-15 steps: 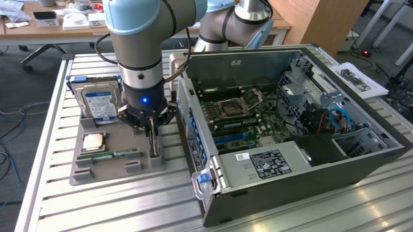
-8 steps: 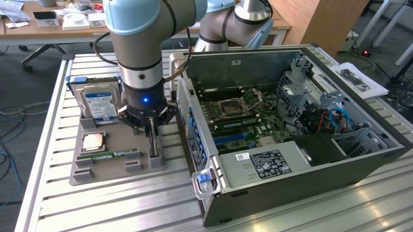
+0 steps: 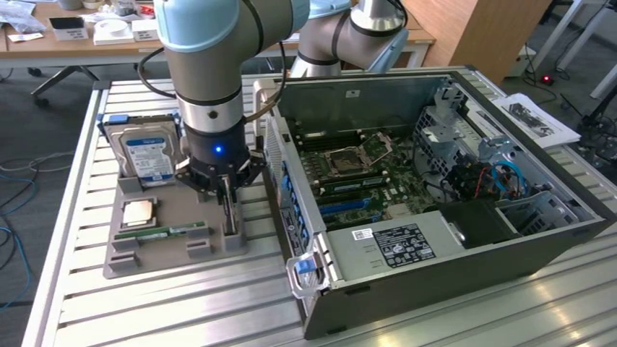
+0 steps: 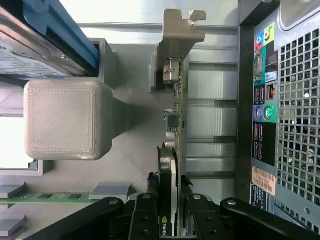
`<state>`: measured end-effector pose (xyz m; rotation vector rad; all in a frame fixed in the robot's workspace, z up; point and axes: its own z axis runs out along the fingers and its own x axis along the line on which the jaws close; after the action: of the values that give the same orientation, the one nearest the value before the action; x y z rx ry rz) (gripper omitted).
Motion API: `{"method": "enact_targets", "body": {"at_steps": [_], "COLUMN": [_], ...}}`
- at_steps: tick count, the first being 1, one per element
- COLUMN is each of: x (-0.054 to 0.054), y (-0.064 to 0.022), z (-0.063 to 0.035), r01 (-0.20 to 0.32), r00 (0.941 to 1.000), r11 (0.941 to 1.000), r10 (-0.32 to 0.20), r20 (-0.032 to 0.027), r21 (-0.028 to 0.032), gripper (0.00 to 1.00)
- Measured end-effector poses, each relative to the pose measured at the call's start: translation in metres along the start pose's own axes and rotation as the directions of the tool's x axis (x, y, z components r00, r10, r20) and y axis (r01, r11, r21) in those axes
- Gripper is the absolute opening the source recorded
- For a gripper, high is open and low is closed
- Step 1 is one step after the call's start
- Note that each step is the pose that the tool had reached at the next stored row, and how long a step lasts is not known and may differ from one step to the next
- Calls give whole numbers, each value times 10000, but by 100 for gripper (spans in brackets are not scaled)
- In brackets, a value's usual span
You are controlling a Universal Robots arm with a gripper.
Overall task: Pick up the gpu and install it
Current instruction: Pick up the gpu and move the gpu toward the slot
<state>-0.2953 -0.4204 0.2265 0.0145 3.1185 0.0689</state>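
Note:
The gpu point(image 4: 174, 120) stands on edge in a slot of the grey holder tray point(image 4: 130, 165), its metal bracket point(image 4: 179, 30) at the far end. My gripper point(image 4: 171, 212) straddles it, with a black finger point(image 4: 146, 215) pressed against each face, shut on the card. In the exterior view my gripper point(image 3: 225, 191) reaches straight down onto the thin upright gpu point(image 3: 230, 215) at the tray's point(image 3: 144, 262) side nearest the open computer case point(image 3: 434, 267). The card still rests in its slot.
On the tray stand a silver hard drive with a blue label point(image 3: 144, 153), a processor chip point(image 3: 138, 212) and a green memory stick point(image 3: 164, 233). The case lies open, showing the motherboard point(image 3: 352, 170) with blue slots point(image 3: 342, 206). Its rear wall point(image 4: 280, 100) is close beside the card.

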Motion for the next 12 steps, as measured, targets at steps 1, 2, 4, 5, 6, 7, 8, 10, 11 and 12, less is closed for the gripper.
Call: {"method": "enact_targets", "body": {"at_steps": [1,2,4,5,6,7,8,10,11,12], "x": [-1,-1,-1,-1,-1,-2,-2,-3,-3,-4], "y": [1,1,2,2,3,4,4,6,7,8], "z": [-3,-11,-37,-50,-65,-83,-101,-140,-163,-186], "r01": [0,0,0,0,0,0,-1,0,-1,0], "r00": [10000,10000,10000,10000,10000,10000,10000,10000,10000,10000], "r11": [10000,10000,10000,10000,10000,10000,10000,10000,10000,10000], "r10": [0,0,0,0,0,0,1,0,1,0], "r20": [3,4,0,1,0,0,1,0,0,0], "r21": [-3,-4,1,0,0,0,0,1,0,0], "gripper": [27,27,27,27,27,27,27,27,27,27]}}
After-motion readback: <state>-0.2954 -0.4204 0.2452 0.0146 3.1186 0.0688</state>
